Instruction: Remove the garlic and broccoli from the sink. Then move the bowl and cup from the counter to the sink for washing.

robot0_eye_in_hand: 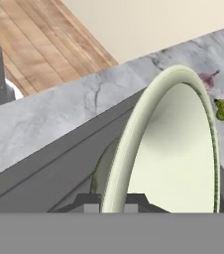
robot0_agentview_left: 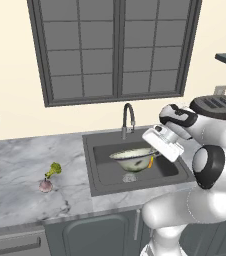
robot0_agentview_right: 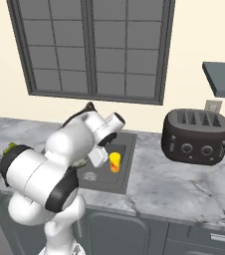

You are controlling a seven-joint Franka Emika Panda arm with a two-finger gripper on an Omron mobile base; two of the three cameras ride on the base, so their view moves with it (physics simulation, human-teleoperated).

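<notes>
I can read no text, label, brand or number on anything around me here.

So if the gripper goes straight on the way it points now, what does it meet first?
The gripper is shut on the rim of the wide pale cream-green bowl, so the bowl comes first. Beyond it probably lies the dark grey sink; depth is unclear.
</notes>
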